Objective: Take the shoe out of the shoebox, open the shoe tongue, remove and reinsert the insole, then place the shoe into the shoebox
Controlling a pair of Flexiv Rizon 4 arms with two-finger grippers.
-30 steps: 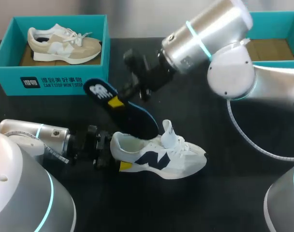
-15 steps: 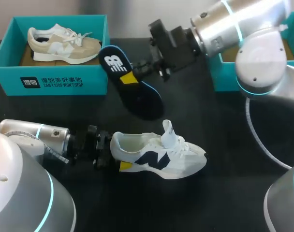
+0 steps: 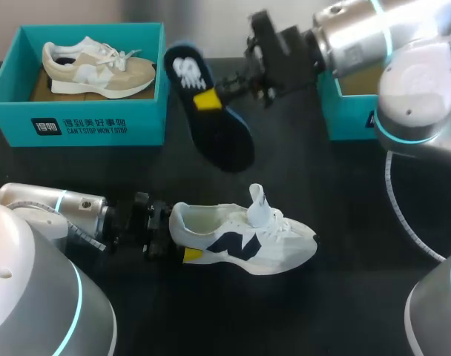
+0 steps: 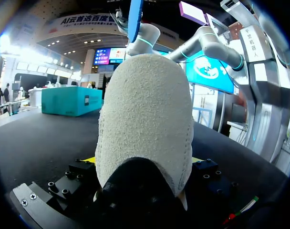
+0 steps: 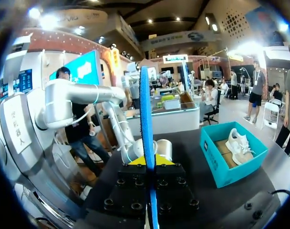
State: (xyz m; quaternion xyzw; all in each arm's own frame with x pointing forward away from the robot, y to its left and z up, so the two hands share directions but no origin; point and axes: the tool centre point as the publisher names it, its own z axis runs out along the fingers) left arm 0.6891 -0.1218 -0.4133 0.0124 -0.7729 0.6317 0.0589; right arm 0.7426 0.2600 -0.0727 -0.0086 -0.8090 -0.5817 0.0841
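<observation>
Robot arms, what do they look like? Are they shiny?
Yes. The left arm and right arm are fat silver tubes with rounded white joints and glowing turquoise rings. Each ends in black blocky jaws with yellow tips. A white cable loops by the right arm.

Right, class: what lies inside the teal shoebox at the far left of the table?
One beige-and-white sneaker rests in the shoebox on a brown liner. What lies beneath the sneaker is covered.

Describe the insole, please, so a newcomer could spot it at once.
Start at the left teal shoebox. Just right of it, the right arm's fingers hold the insole aloft: flat, dark, with a white logo, unlike the boxed beige shoe.
</observation>
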